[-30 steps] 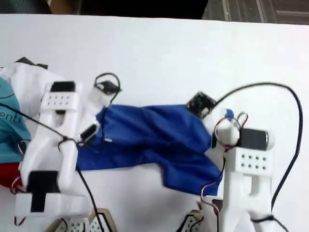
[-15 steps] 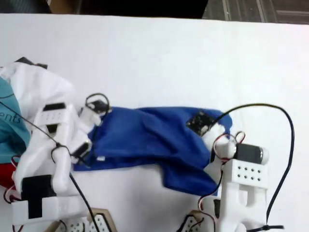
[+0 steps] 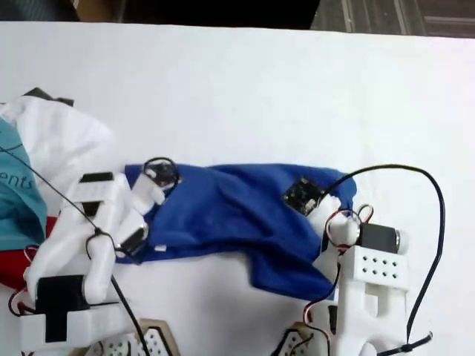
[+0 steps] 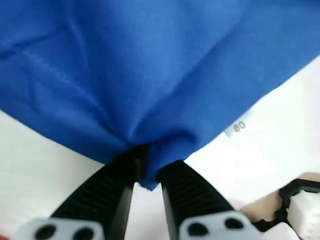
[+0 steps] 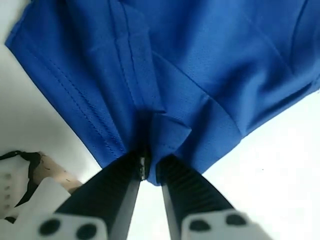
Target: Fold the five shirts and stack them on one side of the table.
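1. Currently, the blue shirt (image 3: 237,215) lies bunched across the middle of the table (image 3: 260,81), unfolded.
2. Left gripper (image 4: 147,172) and right gripper (image 5: 149,167) each pinch its fabric.
3. Other shirts (image 3: 52,148) (white, teal, red) are heaped at the table's left-arm edge; nothing is stacked.

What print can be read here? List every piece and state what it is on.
"80", as it appears in the left wrist view: on a small white tag at the edge of the blue shirt.
"ents": dark lettering on the teal shirt, cut off at the picture's edge.
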You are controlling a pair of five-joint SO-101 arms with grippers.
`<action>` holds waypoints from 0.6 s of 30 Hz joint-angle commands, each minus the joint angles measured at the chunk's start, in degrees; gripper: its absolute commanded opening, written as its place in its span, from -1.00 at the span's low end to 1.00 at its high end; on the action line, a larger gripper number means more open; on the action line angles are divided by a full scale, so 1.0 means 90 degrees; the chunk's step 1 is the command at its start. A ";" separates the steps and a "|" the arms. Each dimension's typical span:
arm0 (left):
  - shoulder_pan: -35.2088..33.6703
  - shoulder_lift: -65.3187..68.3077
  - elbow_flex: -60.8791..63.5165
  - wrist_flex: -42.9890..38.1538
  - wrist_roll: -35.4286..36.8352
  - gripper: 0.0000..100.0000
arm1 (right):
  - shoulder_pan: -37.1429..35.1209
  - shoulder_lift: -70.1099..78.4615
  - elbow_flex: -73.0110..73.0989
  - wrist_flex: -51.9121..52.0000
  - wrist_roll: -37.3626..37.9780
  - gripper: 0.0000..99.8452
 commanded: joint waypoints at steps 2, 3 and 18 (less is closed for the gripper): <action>0.0068 -0.0107 -0.0161 0.0352 -0.0039 -0.55 | 0.0054 -0.0151 -0.0088 -0.0015 0.0000 -0.88; 0.0068 -0.0137 -0.0259 0.0518 -0.0088 -0.47 | 0.0054 -0.0151 -0.0156 -0.0005 0.0000 -0.82; -0.0733 -0.0088 -0.4918 0.3009 -0.0674 -0.40 | 0.0015 -0.0054 -0.2686 -0.0767 -0.1768 -0.41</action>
